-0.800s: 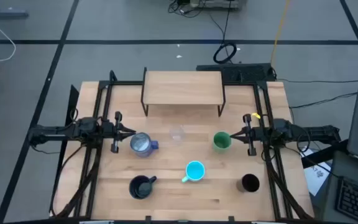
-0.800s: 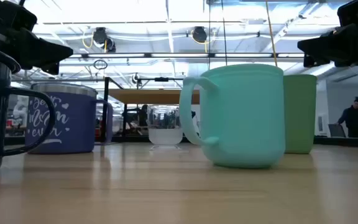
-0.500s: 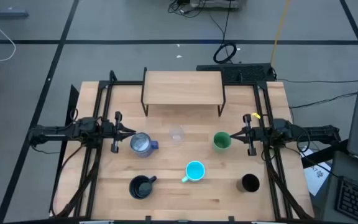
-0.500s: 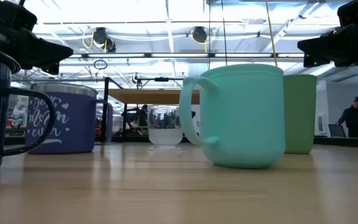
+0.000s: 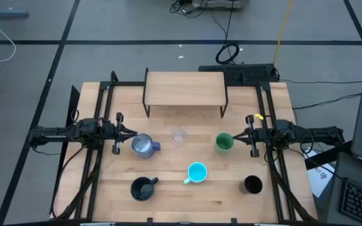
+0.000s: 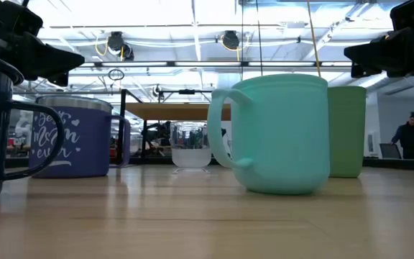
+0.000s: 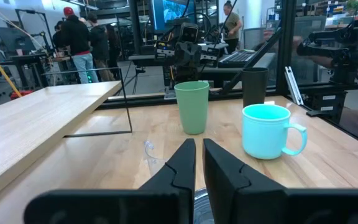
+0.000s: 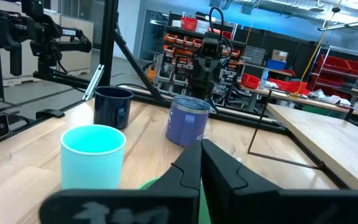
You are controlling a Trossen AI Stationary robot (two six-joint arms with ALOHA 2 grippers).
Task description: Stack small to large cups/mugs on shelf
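Note:
The light-wood shelf (image 5: 184, 88) stands on thin black legs at the table's far middle. On the table stand the blue-purple mug (image 5: 142, 145), the small clear glass (image 5: 179, 135), the green cup (image 5: 224, 142), the cyan mug (image 5: 197, 172), the dark handled mug (image 5: 143, 188) and the black tumbler (image 5: 252, 184). My left gripper (image 5: 132, 132) is shut and hovers above the blue-purple mug's left rim. My right gripper (image 5: 236, 136) is shut and hovers above the green cup's right rim. Both are empty.
Black frame rails (image 5: 96, 163) run along the table's left and right sides under each arm. People stand in the room beyond the table (image 7: 79, 46). Bare tabletop lies between the shelf and the row of cups (image 5: 184, 122).

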